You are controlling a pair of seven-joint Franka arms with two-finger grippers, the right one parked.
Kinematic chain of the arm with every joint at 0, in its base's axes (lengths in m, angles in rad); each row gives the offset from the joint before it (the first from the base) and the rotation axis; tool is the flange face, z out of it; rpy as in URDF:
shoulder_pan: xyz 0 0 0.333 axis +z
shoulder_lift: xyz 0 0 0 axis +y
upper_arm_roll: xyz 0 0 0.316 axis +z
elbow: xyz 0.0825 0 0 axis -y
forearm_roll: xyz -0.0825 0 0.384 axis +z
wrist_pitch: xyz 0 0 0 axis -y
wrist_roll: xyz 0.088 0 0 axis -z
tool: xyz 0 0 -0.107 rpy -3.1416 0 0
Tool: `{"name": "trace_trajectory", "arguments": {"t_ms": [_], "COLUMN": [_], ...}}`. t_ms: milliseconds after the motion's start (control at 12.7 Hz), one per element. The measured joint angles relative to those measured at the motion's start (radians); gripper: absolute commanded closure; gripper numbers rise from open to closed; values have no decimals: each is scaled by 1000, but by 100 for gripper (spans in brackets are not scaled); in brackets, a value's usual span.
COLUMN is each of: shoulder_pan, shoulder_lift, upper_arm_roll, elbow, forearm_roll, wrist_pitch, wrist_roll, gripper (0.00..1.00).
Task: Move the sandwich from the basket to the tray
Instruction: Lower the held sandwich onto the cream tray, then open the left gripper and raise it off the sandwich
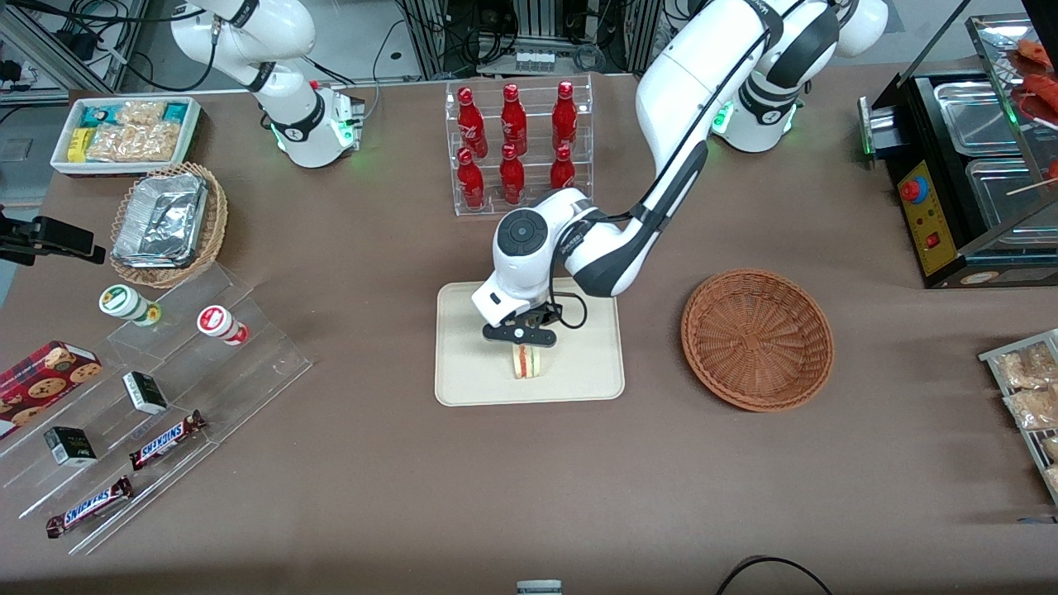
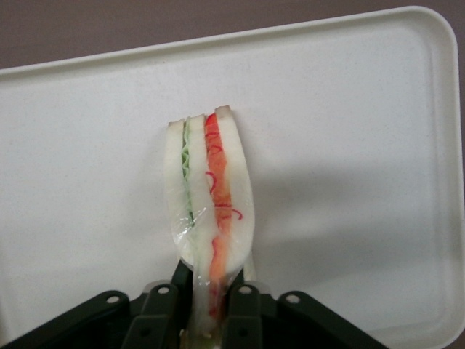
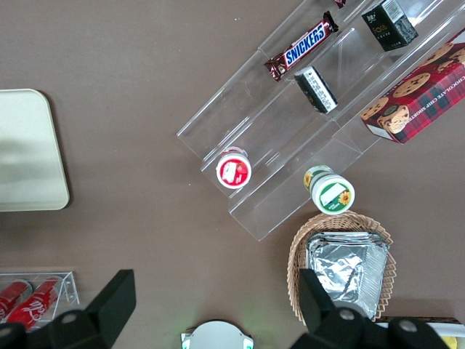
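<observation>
One sandwich (image 1: pixel 526 362), one tray (image 1: pixel 463 388), two baskets (image 1: pixel 757 339), two grippers (image 1: pixel 521 337). Six red bottles (image 1: pixel 513 139) in a clear rack. Two Snickers bars (image 1: pixel 168 440). Two round tubs (image 1: pixel 221 324). One cookie box (image 1: pixel 45 374). Two small dark boxes (image 1: pixel 145 392).

Legible text — front, left wrist & right wrist views

"SNICKERS" on 2 brown bars on the clear stepped display stand (image 1: pixel 149 388): bar nearer the front cam (image 1: pixel 88 506), bar one step up (image 1: pixel 167 440); the latter also reads "SNICKERS" in right wrist view (image 3: pixel 301 46). Red plaid cookie box (image 3: pixel 418 91) — "CHOCOLATE CHIP COOKIES" along its edge. Red bottles (image 1: pixel 513 145): white script, not legible. Gripper (image 1: pixel 526 340), over the tray: no readable marks.
</observation>
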Motion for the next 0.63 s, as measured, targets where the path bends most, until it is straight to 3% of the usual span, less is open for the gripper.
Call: {"name": "trace_trajectory", "arguments": {"t_ms": [315,630], "shoulder_pan": [1,5], "shoulder_lift": [-2,-81], "upper_arm_roll": [10,44], "elbow": [24,60], "forearm_roll": [0,-1], "wrist_pitch": [4,10], "wrist_roll": [0,-111], "gripper": [0,0]}}
